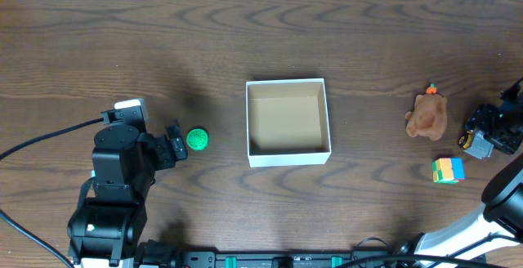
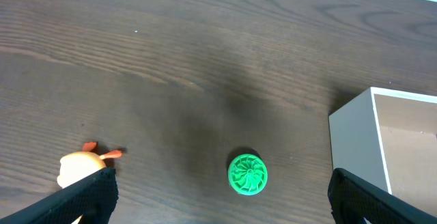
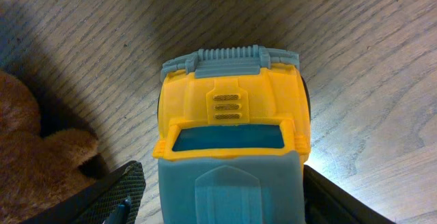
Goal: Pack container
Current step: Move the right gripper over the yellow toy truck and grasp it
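The container (image 1: pixel 288 155) is a square white box with a tan inside, at the table's middle; its corner shows in the left wrist view (image 2: pixel 351 138). My left gripper (image 1: pixel 175 142) (image 2: pixel 222 197) is open, just left of a green ribbed disc (image 1: pixel 197 140) (image 2: pixel 247 174) that lies between and ahead of its fingers. My right gripper (image 1: pixel 488 136) (image 3: pixel 222 197) is open and straddles a yellow and grey-blue toy truck (image 1: pixel 476 144) (image 3: pixel 232 121) on the table. Its right finger is against the truck; a thin gap shows on the left.
A brown plush bear (image 1: pixel 426 115) (image 3: pixel 34 142) lies just left of the truck. A multicoloured cube (image 1: pixel 448 170) sits at the front right. A small yellow and orange toy (image 2: pixel 80 162) lies by my left gripper's left finger. A black cable (image 1: pixel 49 137) runs off at the left.
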You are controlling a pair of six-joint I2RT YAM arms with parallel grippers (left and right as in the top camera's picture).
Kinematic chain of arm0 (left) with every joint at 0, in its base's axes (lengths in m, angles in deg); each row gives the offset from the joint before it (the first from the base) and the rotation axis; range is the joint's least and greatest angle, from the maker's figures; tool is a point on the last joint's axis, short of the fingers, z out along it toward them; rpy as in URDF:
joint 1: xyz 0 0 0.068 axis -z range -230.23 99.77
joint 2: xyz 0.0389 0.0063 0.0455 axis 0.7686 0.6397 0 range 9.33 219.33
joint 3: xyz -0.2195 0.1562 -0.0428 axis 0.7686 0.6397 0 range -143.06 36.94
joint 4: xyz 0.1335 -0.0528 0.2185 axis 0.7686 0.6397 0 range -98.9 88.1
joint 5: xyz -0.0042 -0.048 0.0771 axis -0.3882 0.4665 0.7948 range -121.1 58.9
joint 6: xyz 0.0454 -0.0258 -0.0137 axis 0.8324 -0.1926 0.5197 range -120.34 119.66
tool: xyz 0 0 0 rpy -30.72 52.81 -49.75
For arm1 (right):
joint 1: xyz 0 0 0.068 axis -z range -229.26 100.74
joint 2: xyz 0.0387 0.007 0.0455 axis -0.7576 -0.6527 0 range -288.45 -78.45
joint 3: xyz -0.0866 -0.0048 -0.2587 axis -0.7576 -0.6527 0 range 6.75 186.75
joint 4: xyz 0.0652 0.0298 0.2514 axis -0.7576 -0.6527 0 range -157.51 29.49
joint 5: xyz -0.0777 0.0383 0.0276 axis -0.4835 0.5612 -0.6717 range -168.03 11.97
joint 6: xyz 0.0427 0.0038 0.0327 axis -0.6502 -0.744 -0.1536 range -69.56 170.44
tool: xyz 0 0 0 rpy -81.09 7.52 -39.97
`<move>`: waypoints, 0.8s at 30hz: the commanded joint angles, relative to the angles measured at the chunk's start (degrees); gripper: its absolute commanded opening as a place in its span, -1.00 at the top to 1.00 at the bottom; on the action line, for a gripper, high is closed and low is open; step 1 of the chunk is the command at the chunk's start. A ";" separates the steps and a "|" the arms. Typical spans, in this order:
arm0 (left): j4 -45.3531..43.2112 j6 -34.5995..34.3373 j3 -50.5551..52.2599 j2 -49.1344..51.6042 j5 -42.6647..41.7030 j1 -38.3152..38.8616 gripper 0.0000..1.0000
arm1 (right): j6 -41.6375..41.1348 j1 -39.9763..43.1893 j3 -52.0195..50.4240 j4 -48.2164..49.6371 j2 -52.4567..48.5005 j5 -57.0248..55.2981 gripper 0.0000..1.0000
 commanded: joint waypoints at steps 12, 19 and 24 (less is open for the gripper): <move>0.15 -0.94 -0.92 -0.26 0.02 0.17 -0.96 | 0.20 0.31 -0.33 0.39 -0.39 0.70 -0.14; 0.15 -0.94 -0.92 -0.26 0.02 0.17 -0.96 | 0.20 0.31 -0.33 0.52 -0.39 0.70 0.03; 0.15 -0.94 -0.92 -0.26 0.02 0.17 -0.96 | 0.17 0.31 -0.33 0.50 -0.39 0.74 0.18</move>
